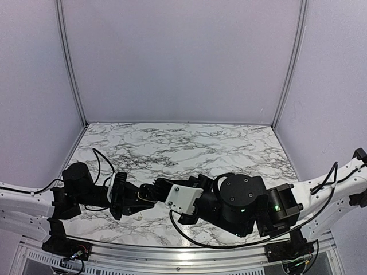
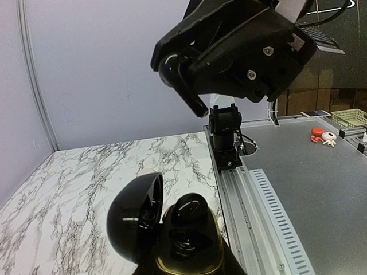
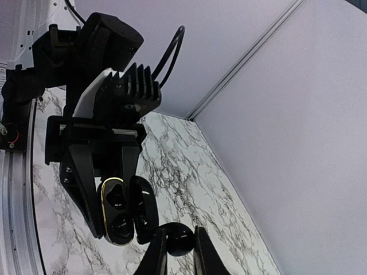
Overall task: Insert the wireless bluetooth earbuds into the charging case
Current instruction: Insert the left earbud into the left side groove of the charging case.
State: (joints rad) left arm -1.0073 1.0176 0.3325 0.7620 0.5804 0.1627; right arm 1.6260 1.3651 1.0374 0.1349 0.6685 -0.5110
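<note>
The white, grey-veined marble table (image 1: 189, 143) fills my top view, with a ribbed aluminium rail (image 1: 172, 252) along its near edge. Just past the rail, both arms fold inward and meet over the near-middle of the marble.

My left claw (image 3: 112, 200) is clamped on the glossy black charging case with a gold rim (image 3: 117, 229), one finger down each side. The case seems to be held clear of the marble, and its domed lid (image 2: 135, 220) is swung open to one side. On the left wrist camera a rounded black lump (image 2: 192, 209) sits in the case's body. I cannot tell whether it is a seated bud.

Just beside the open lid, my right claw (image 3: 179, 234) is nearly closed, its two fingertips pinching a small round black earbud (image 3: 176, 243). I cannot tell whether the earbud touches the lid.

Beyond the claws the marble runs back to plain lilac-grey walls (image 1: 183, 57), which are joined by pale metal corner strips (image 1: 71, 74).
</note>
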